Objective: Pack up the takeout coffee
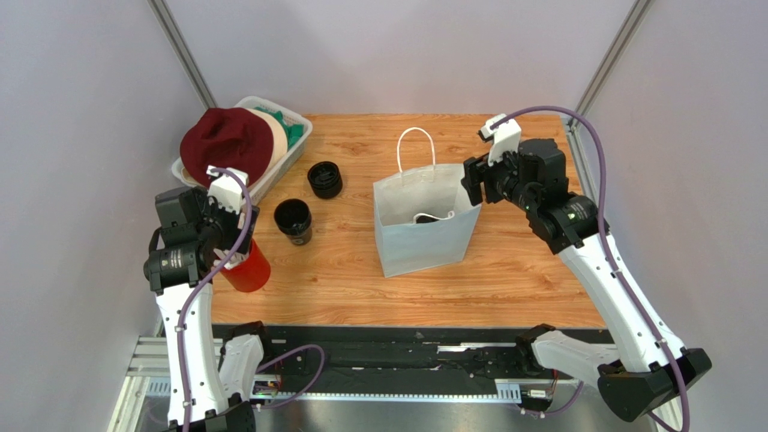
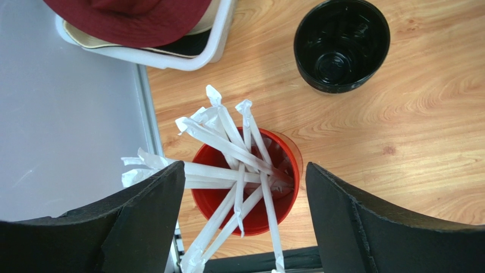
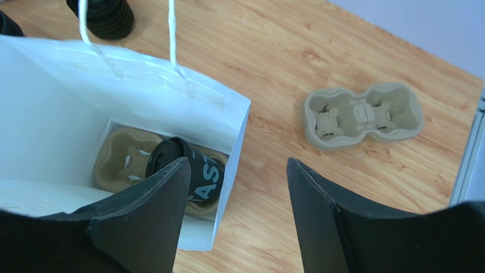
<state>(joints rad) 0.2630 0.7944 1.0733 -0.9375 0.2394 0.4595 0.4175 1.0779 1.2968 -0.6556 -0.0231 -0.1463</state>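
The takeout coffee, a black lidded cup with pale lettering, lies tilted on a pulp tray at the bottom of the pale-blue paper bag. From above it shows as a dark shape inside the bag. My right gripper is open above the bag's right wall, one finger over the bag and one over the table, holding nothing; the overhead view shows it at the bag's upper right corner. My left gripper hangs open over a red cup of white straws, far left.
An open black cup and a dark stack stand left of the bag. A white bin with a maroon hat sits at the back left. A second pulp tray lies right of the bag.
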